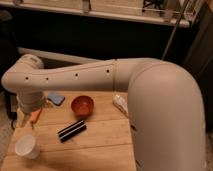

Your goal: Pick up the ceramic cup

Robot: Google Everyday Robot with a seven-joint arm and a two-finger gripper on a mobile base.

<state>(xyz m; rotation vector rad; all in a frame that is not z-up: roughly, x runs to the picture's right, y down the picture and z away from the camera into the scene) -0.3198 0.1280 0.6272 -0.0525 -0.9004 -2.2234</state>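
The ceramic cup (pixel 27 146) is a small plain white cup standing upright at the front left corner of the wooden table (pixel 100 145). My gripper (pixel 27 120) hangs at the end of the big white arm, over the table's left edge, just behind and above the cup and apart from it. The gripper covers part of an orange-handled tool (pixel 36 115).
A reddish-brown bowl (pixel 82 105) sits mid-table. A black bar-shaped object (pixel 71 131) lies in front of it. A blue sponge (pixel 55 98) lies at the back left. A white tube-like packet (pixel 120 104) lies at the right, beside my arm's bulk.
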